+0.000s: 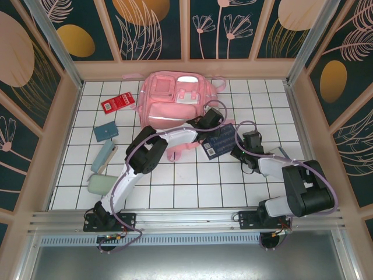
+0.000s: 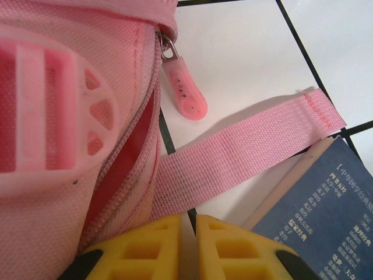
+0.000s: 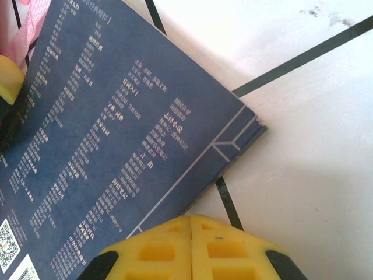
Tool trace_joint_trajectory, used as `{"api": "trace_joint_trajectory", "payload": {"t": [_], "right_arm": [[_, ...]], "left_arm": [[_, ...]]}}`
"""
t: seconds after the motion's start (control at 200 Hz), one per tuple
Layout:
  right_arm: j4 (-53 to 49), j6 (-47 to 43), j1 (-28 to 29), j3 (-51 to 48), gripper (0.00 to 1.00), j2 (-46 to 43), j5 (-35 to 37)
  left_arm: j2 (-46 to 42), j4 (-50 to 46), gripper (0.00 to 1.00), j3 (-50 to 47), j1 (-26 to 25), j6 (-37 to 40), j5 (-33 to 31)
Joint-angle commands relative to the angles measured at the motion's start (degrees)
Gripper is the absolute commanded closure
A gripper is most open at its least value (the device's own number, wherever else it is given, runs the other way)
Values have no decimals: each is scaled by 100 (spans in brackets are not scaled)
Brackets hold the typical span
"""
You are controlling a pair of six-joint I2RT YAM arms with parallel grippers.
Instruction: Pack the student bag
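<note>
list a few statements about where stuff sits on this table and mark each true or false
1. The student bag lies toward the far side of the table. True.
2. The blue book is packed inside the bag. False: it lies on the table beside the bag.
3. The right hand is shut. True.
4. The red packet lies to the right of the bag. False: it is on the bag's left.
5. A pink strap lies on the table between bag and book. True.
</note>
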Motion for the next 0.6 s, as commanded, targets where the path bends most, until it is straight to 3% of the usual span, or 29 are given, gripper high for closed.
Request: {"api": "trace_joint_trajectory", "payload": {"t": [0.0,0.155,0.596], "right_arm": [[100,-54,-118,218,91,136,219],[164,-79,-398,444,91,377,215],[217,-212,-746,1001,90,792,-108]], "left_arm": [[-63,-178,84,-514,140,-157,625],[-451,236,84,-1124,67,-558,1245],[-1036,719,85,-1982,-414,-1240,1413]]}}
